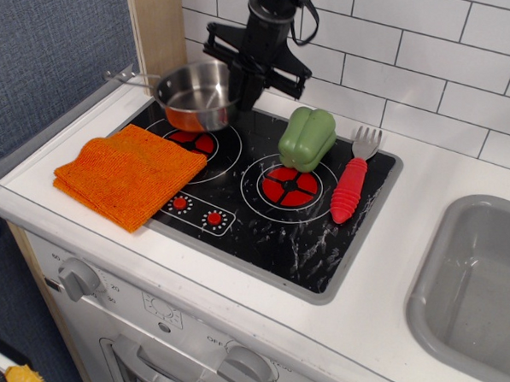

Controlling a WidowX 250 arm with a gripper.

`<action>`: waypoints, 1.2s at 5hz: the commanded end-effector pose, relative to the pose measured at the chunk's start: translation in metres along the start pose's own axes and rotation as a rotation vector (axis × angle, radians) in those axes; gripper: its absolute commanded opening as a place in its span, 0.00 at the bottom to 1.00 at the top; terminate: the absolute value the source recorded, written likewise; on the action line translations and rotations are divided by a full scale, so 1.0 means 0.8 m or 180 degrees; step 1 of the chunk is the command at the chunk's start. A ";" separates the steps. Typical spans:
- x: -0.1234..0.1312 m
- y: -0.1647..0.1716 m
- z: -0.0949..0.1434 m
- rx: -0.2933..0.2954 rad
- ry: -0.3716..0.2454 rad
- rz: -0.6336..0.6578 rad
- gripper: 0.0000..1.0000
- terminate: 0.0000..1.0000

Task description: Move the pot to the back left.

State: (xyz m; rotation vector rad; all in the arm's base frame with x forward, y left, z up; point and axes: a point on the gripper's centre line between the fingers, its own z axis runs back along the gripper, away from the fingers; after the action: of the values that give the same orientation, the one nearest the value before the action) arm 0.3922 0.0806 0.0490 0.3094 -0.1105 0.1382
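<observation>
The pot [194, 95] is a small shiny steel saucepan with a thin wire handle pointing left toward the wooden post. It is at the back left of the black stovetop [263, 200], over the far edge of the left burner [192, 140], tilted slightly. My black gripper [242, 86] comes down from above and is shut on the pot's right rim. Whether the pot's base touches the stove is unclear.
An orange cloth [129, 174] lies on the stove's front left. A green pepper [307, 138] stands behind the right burner [291, 185]. A fork with a red handle [351, 183] lies to its right. A grey sink [481, 280] is at far right. A tiled wall stands behind.
</observation>
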 end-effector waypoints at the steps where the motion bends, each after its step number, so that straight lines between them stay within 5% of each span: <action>1: 0.001 0.010 -0.001 0.0012 -0.0028 0.0038 0.00 0.00; 2: 0.003 0.018 0.001 0.0004 -0.0070 0.0066 1.00 0.00; 4: -0.001 0.050 0.056 -0.0120 -0.0574 0.0061 1.00 0.00; 5: -0.012 0.069 0.080 -0.0347 -0.0746 -0.0060 1.00 0.00; 6: -0.026 0.066 0.079 -0.0661 -0.0665 -0.0245 1.00 0.00</action>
State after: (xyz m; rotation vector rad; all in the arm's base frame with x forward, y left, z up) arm 0.3702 0.0984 0.0964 0.0930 -0.2459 0.0089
